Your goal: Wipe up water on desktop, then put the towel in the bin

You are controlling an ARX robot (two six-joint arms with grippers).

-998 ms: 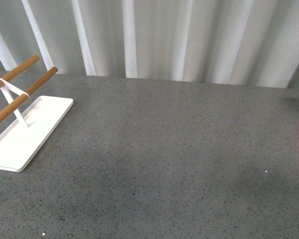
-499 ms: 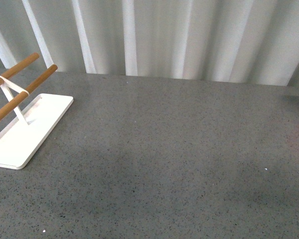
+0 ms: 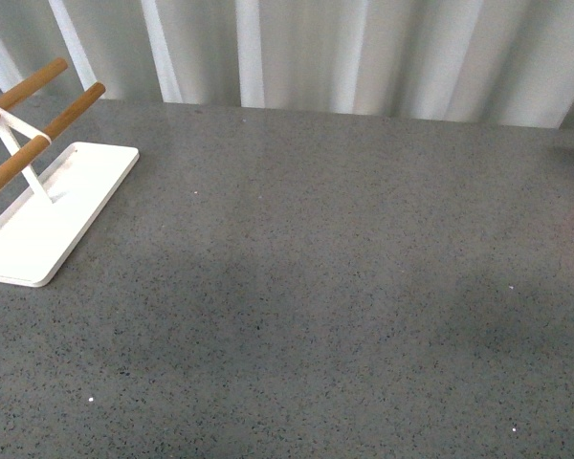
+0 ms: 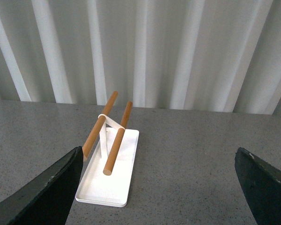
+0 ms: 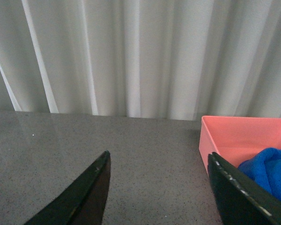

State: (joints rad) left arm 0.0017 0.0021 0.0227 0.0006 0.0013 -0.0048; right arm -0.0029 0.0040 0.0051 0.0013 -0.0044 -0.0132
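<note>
Neither arm shows in the front view; only the wrist views show the end effectors. The left end effector [image 4: 157, 187] hangs above the desk [image 3: 316, 287] with its 2 dark fingers [image 4: 47, 192] spread wide apart and nothing between them. It faces a white rack base [image 4: 107, 176] that carries 2 wooden rods [image 4: 117, 138] on a white bracket, in front of a pale pleated curtain [image 4: 140, 51].

The right end effector [image 5: 159, 192] is likewise spread wide and holds nothing, its 2 dark fingers [image 5: 84, 197] framing bare grey speckled desk. Beside its far finger stands a pink bin [image 5: 239, 136] on the desk, and the blue towel [image 5: 269, 171] lies bunched inside that bin, partly hidden behind the finger.

In the front view the rack sits at the left edge of the desk, and the rest of the speckled surface looks dry as far as can be told. No label or writing can be read on any object.
</note>
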